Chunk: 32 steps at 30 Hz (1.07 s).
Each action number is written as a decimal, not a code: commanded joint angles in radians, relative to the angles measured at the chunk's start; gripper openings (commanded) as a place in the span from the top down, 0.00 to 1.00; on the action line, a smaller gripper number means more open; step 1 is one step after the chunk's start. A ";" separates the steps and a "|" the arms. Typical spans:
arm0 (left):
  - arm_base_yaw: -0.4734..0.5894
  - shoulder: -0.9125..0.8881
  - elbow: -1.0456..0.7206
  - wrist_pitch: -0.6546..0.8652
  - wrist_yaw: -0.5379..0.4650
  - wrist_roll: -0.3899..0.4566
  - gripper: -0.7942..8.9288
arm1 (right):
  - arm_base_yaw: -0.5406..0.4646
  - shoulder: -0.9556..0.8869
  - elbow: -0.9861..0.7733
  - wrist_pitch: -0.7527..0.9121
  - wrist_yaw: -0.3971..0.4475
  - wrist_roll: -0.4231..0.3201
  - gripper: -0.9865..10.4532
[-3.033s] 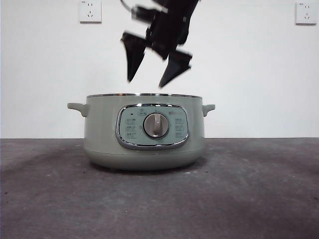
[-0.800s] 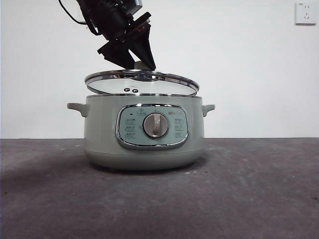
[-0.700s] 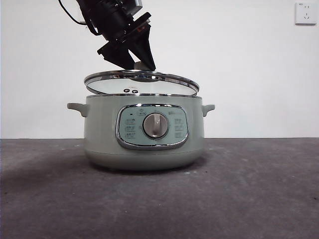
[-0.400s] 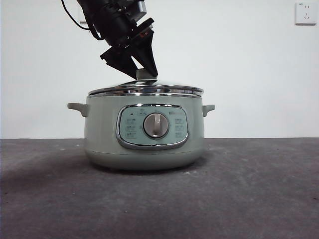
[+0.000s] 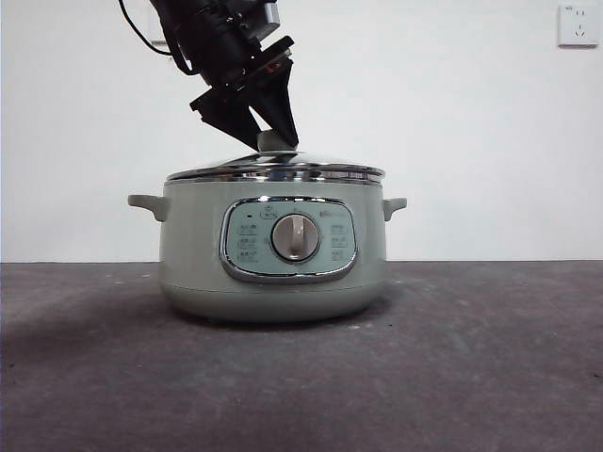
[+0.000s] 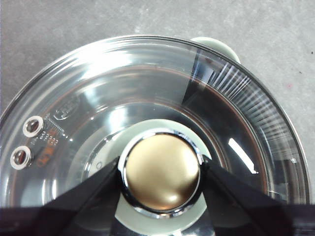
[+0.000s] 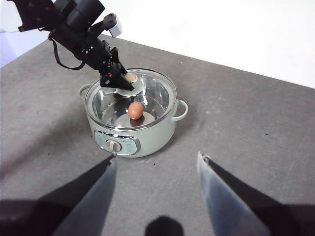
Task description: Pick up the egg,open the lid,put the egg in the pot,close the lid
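The sage-green pot (image 5: 273, 250) stands mid-table, its dial facing the front view. The glass lid (image 5: 275, 170) lies flat on the pot's rim. My left gripper (image 5: 271, 143) comes down from the upper left and is shut on the lid's knob (image 6: 161, 172), one jaw on each side. The egg (image 7: 136, 109) lies inside the pot, seen through the glass in the right wrist view, where the pot (image 7: 147, 140) and the left gripper (image 7: 120, 82) also show. My right gripper (image 7: 155, 196) is open and empty, high above the table in front of the pot.
The pot's side handles (image 5: 144, 202) stick out left and right. A white wall with a socket (image 5: 578, 24) stands behind the dark grey table (image 5: 471, 377).
The lid, held tilted above the pot a second ago, has come down flat onto the rim. The left gripper came down with it. Earlier an open gripper hung over the uncovered pot.
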 commanded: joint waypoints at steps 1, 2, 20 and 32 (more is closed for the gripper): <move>0.003 0.031 -0.001 -0.002 -0.040 0.017 0.93 | 0.003 -0.002 -0.006 -0.024 0.005 0.008 0.67; 0.005 0.031 -0.001 -0.003 -0.041 0.022 0.93 | 0.003 -0.002 -0.006 -0.024 0.005 0.008 0.67; 0.004 0.031 -0.001 -0.078 -0.100 0.061 0.93 | 0.003 -0.002 -0.006 -0.024 0.005 0.007 0.67; 0.005 0.031 -0.001 -0.065 -0.035 0.010 0.57 | 0.003 -0.002 -0.006 -0.024 0.005 0.007 0.67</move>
